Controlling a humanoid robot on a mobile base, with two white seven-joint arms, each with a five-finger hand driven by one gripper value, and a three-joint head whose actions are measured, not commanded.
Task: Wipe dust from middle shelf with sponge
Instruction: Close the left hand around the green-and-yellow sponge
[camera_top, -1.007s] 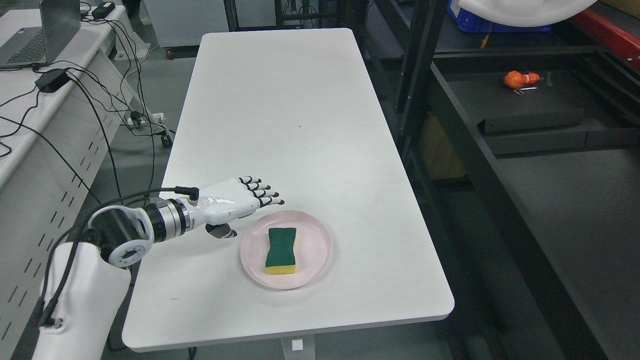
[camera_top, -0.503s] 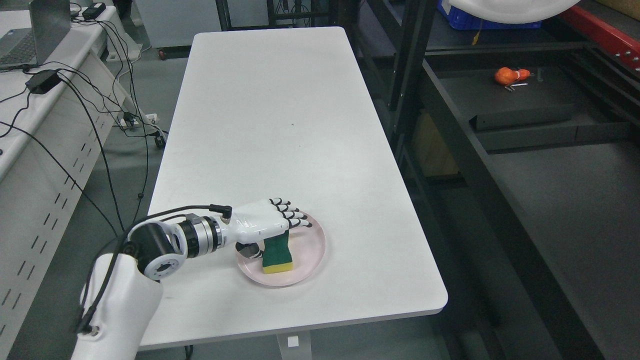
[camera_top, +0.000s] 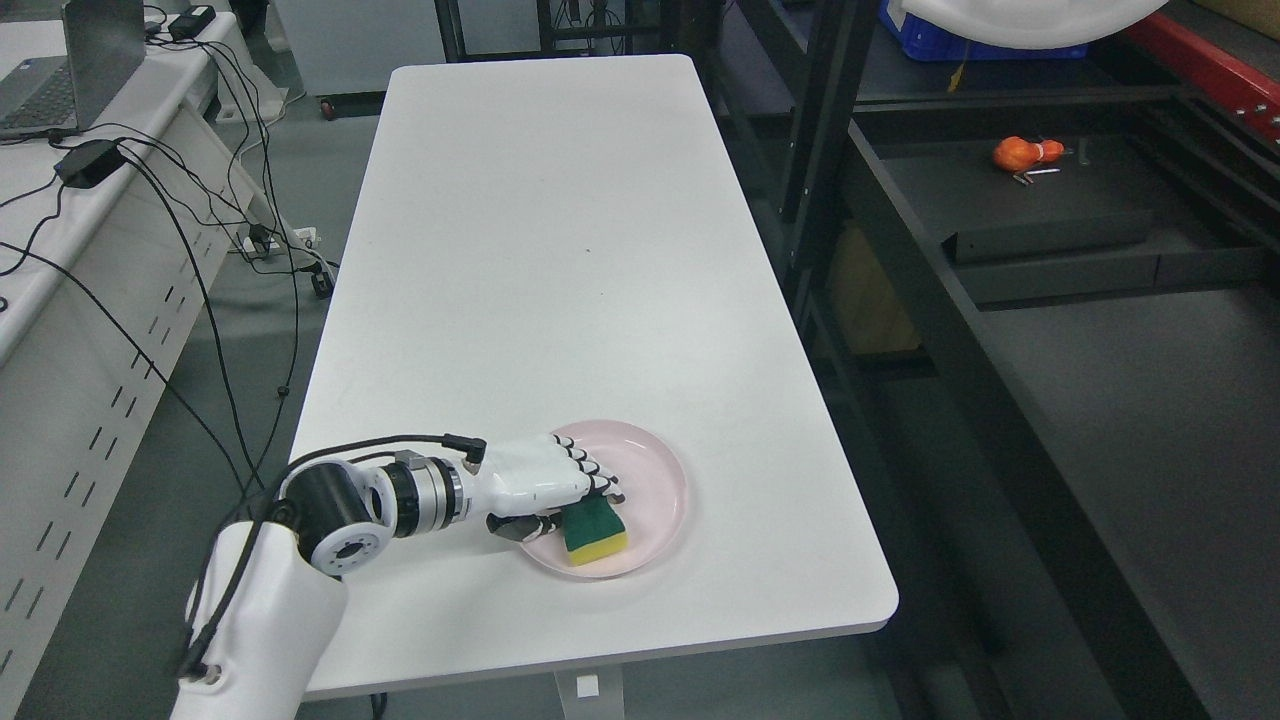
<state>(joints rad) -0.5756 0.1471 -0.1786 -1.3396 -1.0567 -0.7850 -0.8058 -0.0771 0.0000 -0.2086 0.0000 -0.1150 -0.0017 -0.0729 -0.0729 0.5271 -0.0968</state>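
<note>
A green and yellow sponge (camera_top: 597, 530) lies in a pink plate (camera_top: 655, 480) near the front edge of the white table (camera_top: 560, 230). My left hand (camera_top: 572, 505) reaches in from the lower left. Its fingers (camera_top: 590, 478) are curled down over the sponge's left end, with the thumb (camera_top: 520, 526) low at the plate's rim. The hand hides part of the sponge. The dark shelf unit's broad middle board (camera_top: 1150, 400) lies to the right of the table. My right arm is out of view.
Black shelf posts (camera_top: 815, 150) stand close to the table's right edge. An orange object (camera_top: 1020, 153) and a flat black box (camera_top: 1050, 225) lie on the far shelf board. A desk with a laptop (camera_top: 80, 60) and cables (camera_top: 200, 200) stands on the left.
My left hand moved right over the plate, came down on the sponge and its fingers curled around it. The plate slid a little to the right. The camera shifted slightly.
</note>
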